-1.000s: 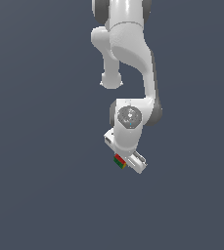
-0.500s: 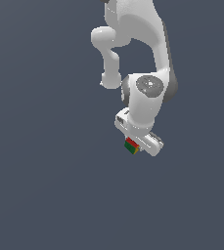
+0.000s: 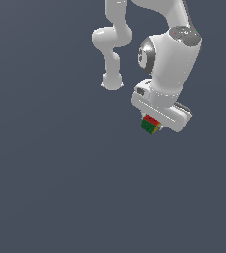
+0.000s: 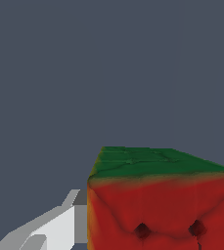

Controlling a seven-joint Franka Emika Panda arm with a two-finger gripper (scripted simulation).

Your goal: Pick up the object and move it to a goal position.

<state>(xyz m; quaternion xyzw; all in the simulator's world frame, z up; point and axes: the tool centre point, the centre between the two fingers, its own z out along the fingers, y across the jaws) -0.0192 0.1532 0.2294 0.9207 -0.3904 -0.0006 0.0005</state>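
Observation:
The object is a tiny cube (image 3: 149,124) with red, green and yellow-orange faces. In the exterior view it sits under the white hand of the arm, held between the fingers of my gripper (image 3: 153,126). In the wrist view the cube (image 4: 157,200) fills the lower part of the picture, red face with small dark dots toward the camera and green face beyond it. One white finger (image 4: 50,229) presses against its side; the other finger is out of the picture. The gripper is shut on the cube and holds it off the grey floor.
The white arm (image 3: 164,54) rises to the top of the exterior view, with its base (image 3: 112,81) at the exterior view's upper middle. The plain dark grey floor (image 3: 50,188) lies all around.
The gripper has carried the cube upward and toward the exterior view's right. The arm's upper links have swung with it. The grip on the cube has not changed.

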